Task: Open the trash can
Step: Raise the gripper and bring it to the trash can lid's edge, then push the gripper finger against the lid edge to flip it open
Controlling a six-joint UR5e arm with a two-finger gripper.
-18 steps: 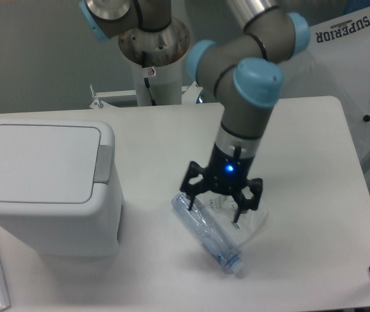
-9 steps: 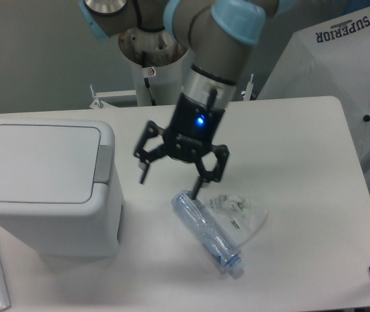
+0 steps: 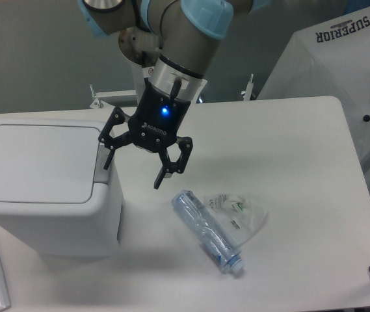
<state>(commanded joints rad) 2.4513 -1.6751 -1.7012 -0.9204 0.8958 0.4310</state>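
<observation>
White surface (image 3: 289,130), grey wall behind. One bin (image 3: 41,188), left side, lid shut, grey tab on its right edge. One gripper (image 3: 136,166), jaws spread and empty, poised beside the tab. One bottle (image 3: 207,233) and one crumpled wrapper (image 3: 240,211) lying mid-surface. Step: approach to tab; next, likely press down on it.

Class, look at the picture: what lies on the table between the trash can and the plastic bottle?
Only bare white table lies between the trash can and the bottle, in the fixed camera view.
</observation>
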